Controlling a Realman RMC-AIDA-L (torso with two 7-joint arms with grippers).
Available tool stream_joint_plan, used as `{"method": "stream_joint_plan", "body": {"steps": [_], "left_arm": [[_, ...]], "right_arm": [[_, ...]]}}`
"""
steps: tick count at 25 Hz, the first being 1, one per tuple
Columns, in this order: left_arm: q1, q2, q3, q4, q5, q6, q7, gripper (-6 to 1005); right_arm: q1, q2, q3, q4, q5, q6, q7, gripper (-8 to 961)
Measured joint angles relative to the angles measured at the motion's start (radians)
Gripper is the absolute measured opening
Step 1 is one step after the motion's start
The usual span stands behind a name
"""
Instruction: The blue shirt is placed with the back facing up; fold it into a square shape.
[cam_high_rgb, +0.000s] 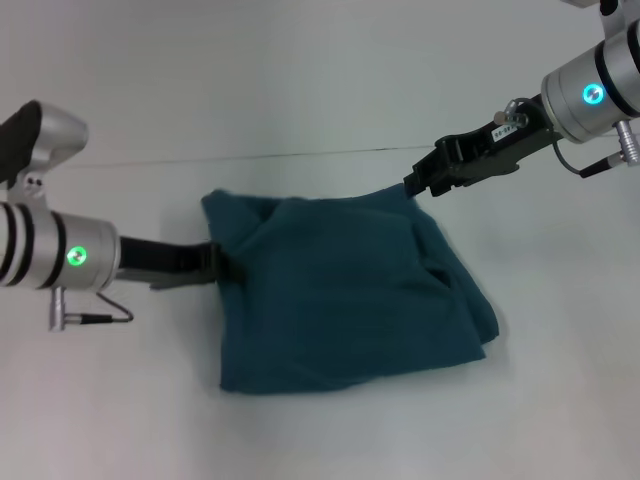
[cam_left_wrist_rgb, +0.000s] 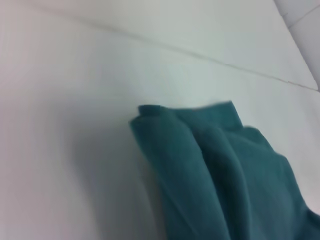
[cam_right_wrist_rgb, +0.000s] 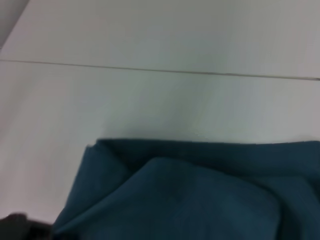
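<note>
The blue shirt (cam_high_rgb: 340, 290) lies on the white table as a rumpled, roughly square bundle, plain side showing and no letters visible. My left gripper (cam_high_rgb: 222, 263) reaches in from the left and is shut on the shirt's left edge, where creases run out from the pinch. At the far right corner, my right gripper (cam_high_rgb: 413, 186) is part open at the fabric, which comes to a point at its tip. The left wrist view shows a folded corner of the shirt (cam_left_wrist_rgb: 225, 170). The right wrist view shows its far edge (cam_right_wrist_rgb: 190, 195). Neither wrist view shows its own fingers.
The white table (cam_high_rgb: 120, 400) surrounds the shirt on all sides. A thin seam line (cam_high_rgb: 300, 155) crosses the table behind the shirt. A small dark shape (cam_right_wrist_rgb: 15, 222) sits at one corner of the right wrist view, and what it is cannot be told.
</note>
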Motion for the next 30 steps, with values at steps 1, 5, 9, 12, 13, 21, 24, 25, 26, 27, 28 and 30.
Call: {"method": "stream_joint_plan", "body": {"steps": [1,5,9,12,13,21,24,25,26,27,28,30], "left_arm": [[-0.004,-0.004,0.006,-0.003,0.002,-0.026,0.007,46],[-0.009,-0.009,0.023,-0.008,0.008,-0.083,0.009,47],[-0.006,-0.009,0.021,-0.008,0.008,-0.086,0.003,45],[-0.002,-0.001,0.014,-0.001,0.016,-0.064,-0.011,43],[-0.002,-0.001,0.014,-0.001,0.016,-0.064,-0.011,42],[0.059,-0.004,-0.012,0.146,0.026,0.033,-0.104,211],[0.112,-0.024,-0.055,0.233,-0.050,0.071,-0.113,348],[0.131,-0.032,-0.065,0.249,-0.086,0.087,-0.113,393],[0.141,-0.036,-0.066,0.249,-0.118,0.102,-0.113,439],[0.151,-0.041,-0.066,0.236,-0.153,0.121,-0.113,461],[0.153,-0.045,-0.063,0.222,-0.170,0.132,-0.112,483],[0.152,-0.059,-0.060,0.168,-0.191,0.141,-0.108,528]], "right_arm": [[-0.002,0.000,0.000,0.000,0.005,-0.001,0.000,392],[-0.008,0.000,0.001,0.000,0.013,-0.002,-0.001,392],[-0.009,-0.003,0.001,0.000,0.013,-0.002,-0.001,392],[-0.009,-0.004,0.001,0.000,0.014,0.001,-0.001,392],[-0.009,-0.004,0.002,0.000,0.014,0.001,-0.001,392],[-0.009,-0.006,0.003,0.000,0.014,0.009,0.001,392],[-0.009,-0.006,0.003,0.001,0.014,0.011,0.002,392],[-0.009,-0.006,0.003,0.001,0.014,0.011,0.002,392],[-0.009,-0.006,0.003,0.001,0.014,0.011,0.003,392],[-0.009,-0.006,0.003,0.001,0.014,0.012,0.003,392],[-0.008,-0.006,0.003,0.002,0.014,0.012,0.003,392],[-0.009,-0.006,0.003,0.002,0.014,0.012,0.004,392]]}}
